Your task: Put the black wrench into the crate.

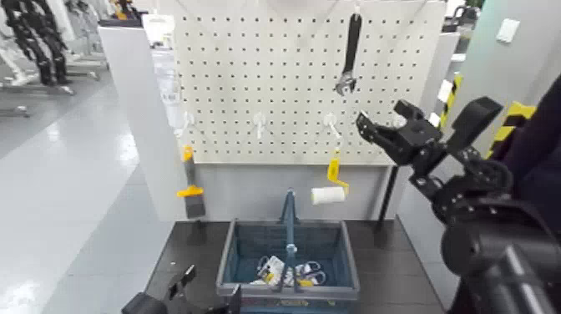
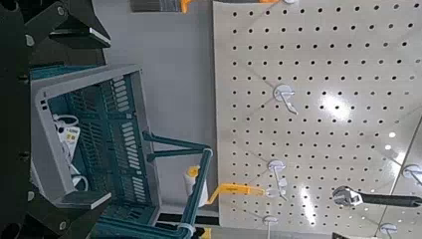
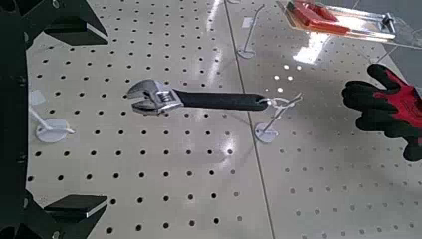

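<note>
The black wrench hangs from a hook high on the white pegboard, silver jaw head down. My right gripper is raised in front of the board, open, slightly right of and below the wrench head, not touching it. In the right wrist view the wrench lies beyond the open fingers, which hold nothing. The blue-grey crate with its upright handle stands on the dark table under the board; it also shows in the left wrist view. My left gripper waits low at the crate's left, open.
A yellow-handled paint roller hangs under the wrench, above the crate. Scissors and small items lie inside the crate. An orange and grey paint brush hangs from the board's lower left hook. A red-and-black glove hangs near the wrench's handle end.
</note>
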`<state>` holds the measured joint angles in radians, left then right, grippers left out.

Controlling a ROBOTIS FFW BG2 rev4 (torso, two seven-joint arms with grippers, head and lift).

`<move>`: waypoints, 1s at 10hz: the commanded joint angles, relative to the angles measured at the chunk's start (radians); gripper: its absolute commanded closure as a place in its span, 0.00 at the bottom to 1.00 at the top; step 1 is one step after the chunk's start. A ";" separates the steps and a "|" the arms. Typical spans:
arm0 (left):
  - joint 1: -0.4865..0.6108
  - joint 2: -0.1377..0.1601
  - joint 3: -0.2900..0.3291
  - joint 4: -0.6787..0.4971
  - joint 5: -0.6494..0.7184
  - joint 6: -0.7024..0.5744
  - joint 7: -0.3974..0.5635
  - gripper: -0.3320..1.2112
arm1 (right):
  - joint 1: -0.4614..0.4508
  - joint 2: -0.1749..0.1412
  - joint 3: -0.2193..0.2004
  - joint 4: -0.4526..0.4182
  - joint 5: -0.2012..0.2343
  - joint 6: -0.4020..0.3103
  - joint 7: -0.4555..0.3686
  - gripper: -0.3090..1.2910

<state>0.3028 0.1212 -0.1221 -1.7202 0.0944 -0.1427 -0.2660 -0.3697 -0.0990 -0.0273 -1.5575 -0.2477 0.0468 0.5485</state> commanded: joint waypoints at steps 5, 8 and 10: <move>-0.021 0.005 -0.011 0.011 0.008 0.000 -0.012 0.35 | -0.201 -0.015 0.052 0.178 -0.073 -0.039 0.088 0.30; -0.028 0.005 -0.013 0.016 0.013 0.000 -0.018 0.35 | -0.262 -0.015 0.072 0.246 -0.087 -0.047 0.131 0.32; -0.031 0.005 -0.014 0.018 0.013 -0.002 -0.021 0.35 | -0.298 -0.015 0.081 0.289 -0.101 -0.044 0.159 0.35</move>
<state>0.2719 0.1258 -0.1364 -1.7028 0.1073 -0.1432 -0.2864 -0.6596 -0.1135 0.0507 -1.2784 -0.3430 0.0028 0.7082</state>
